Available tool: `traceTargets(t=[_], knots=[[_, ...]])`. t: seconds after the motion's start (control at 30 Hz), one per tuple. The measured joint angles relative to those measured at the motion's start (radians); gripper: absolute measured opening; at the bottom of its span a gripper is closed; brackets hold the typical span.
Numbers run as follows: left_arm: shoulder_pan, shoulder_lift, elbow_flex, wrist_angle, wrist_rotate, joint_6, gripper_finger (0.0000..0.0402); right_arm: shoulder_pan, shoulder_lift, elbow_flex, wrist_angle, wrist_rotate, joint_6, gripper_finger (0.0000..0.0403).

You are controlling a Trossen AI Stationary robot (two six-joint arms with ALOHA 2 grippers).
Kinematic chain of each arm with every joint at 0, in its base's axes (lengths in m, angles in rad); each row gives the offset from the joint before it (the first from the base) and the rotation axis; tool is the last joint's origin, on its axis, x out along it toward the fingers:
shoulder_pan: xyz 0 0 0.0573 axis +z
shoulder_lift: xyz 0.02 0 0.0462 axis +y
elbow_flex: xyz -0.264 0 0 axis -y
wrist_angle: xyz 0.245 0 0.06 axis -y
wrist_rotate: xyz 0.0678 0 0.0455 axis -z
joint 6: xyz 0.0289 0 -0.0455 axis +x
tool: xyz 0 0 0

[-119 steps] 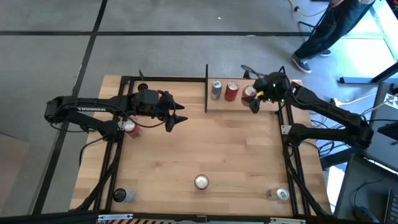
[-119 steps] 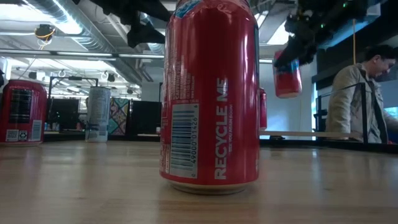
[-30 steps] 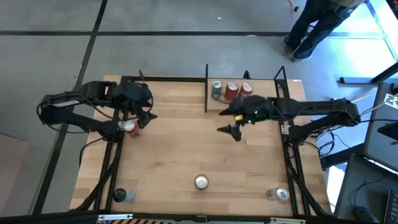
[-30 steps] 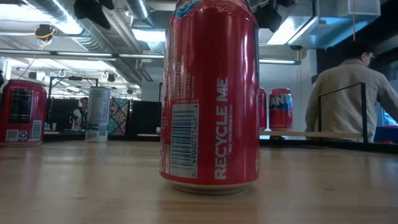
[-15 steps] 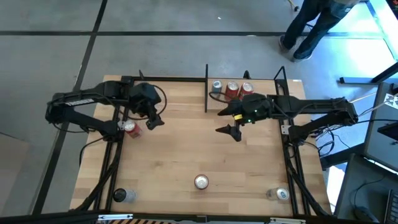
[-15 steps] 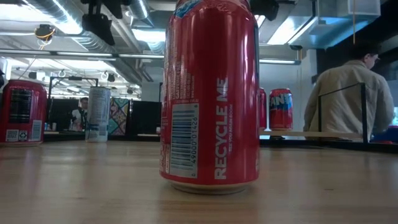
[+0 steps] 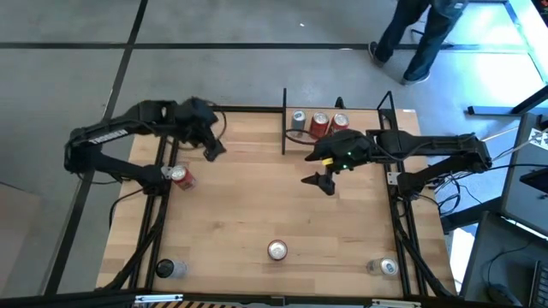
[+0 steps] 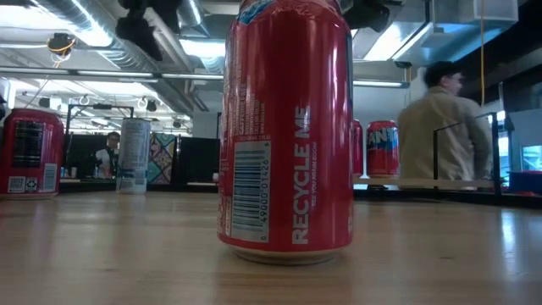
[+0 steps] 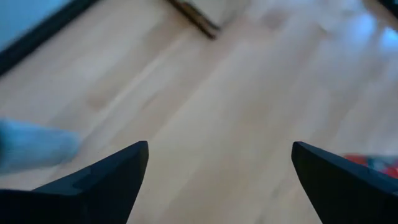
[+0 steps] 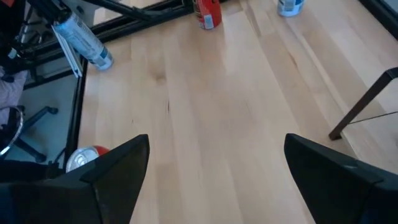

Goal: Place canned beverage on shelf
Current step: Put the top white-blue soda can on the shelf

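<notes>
Presently three cans stand on the shelf (image 7: 360, 137) at the table's (image 7: 257, 214) far edge: a silver can (image 7: 297, 121), a red can (image 7: 319, 125), another red can (image 7: 340, 122); right gripper (image 7: 320, 169) open, empty, just before the shelf; left gripper (image 7: 208, 142) open, empty, near the far-left corner.

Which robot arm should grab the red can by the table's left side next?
Probably the left. Its gripper hangs open and empty just up the table from that red can. The right gripper, also open, sits far across the table near the shelf.
</notes>
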Motion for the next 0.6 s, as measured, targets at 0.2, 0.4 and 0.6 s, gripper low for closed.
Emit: traceTargets(t=[0.2,0.4,0.6], knots=[[0.214,0.006,0.028,-0.101,-0.012,0.077,0.0393,0.001,-0.003,0.0,-0.022,-0.001,0.027,0.0359],[0.418,0.048,0.028,-0.174,-0.025,0.195,0.0393,0.001,-0.004,0.0,-0.022,0.003,0.022,0.0359],[0.527,0.104,0.028,-0.2,-0.04,0.31,0.0393,0.001,0.0,0.0,-0.013,0.018,0.045,0.036]])
